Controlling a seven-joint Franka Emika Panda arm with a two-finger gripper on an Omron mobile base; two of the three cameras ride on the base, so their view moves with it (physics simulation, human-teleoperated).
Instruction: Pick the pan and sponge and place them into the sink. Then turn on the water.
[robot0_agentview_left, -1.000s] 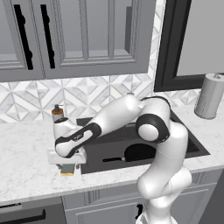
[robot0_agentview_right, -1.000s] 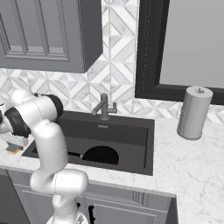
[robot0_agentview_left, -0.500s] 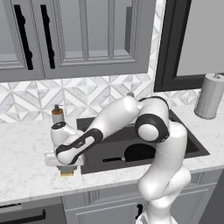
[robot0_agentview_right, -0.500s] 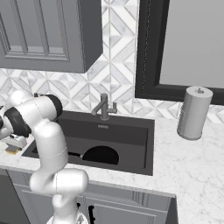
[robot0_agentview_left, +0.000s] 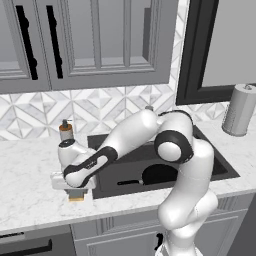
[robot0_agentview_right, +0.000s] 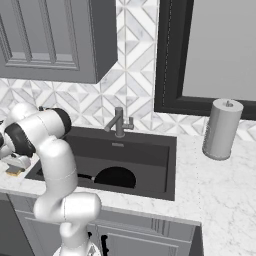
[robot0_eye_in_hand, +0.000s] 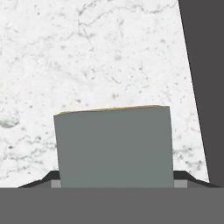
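Gripper: the gripper (robot0_agentview_left: 76, 189) is hanging directly over the sponge (robot0_eye_in_hand: 114, 146) at the counter's (robot0_agentview_left: 30, 200) front edge, just left of the sink (robot0_agentview_left: 220, 167).
Hand state: fingertips are showing on either side of the sponge; whether they are clamping it cannot be told.
Sponge axis: its face is lying square to the hand, yellow underside downward.
Pan: the pan (robot0_agentview_right: 115, 177) is already sitting in the sink's front part, handle pointing left.
Deciding relation: the sink is lying to the right of the sponge.
Writing: none legible.
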